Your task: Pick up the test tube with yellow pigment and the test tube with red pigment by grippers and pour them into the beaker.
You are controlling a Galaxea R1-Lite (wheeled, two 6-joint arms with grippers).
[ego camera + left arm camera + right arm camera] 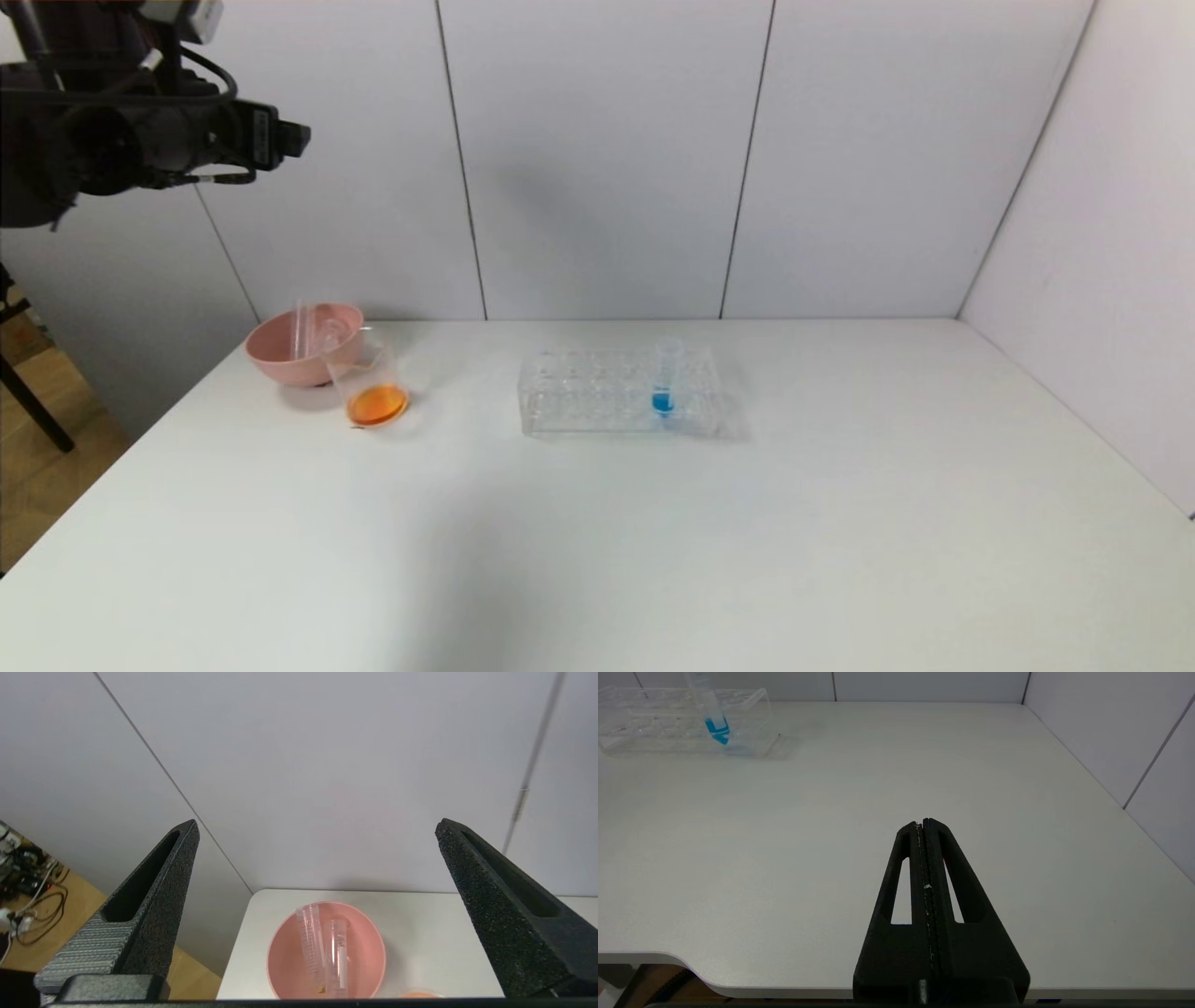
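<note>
Retreat looks like the step in hand: the left gripper (317, 868) hangs high above the pink bowl (369, 933), its jaws spread wide and holding nothing. Two emptied test tubes (322, 952) lean in that bowl, and which held yellow and which red cannot be told now. Just beside the bowl, the beaker (373, 387) holds orange liquid, so the pouring appears done. A good withdrawal would go straight up and away, keeping the fingers clear of the tube ends that stick above the bowl's rim, since a nudge could tip the bowl or the beaker. The right gripper (924, 826) is parked low over the near right part of the worktop (747, 541), jaws pressed together and empty. That worktop is matte white, boxed by pale panelled walls; a clear tube rack (597, 392) at its middle keeps the blue-liquid tube (665, 383) upright.
</note>
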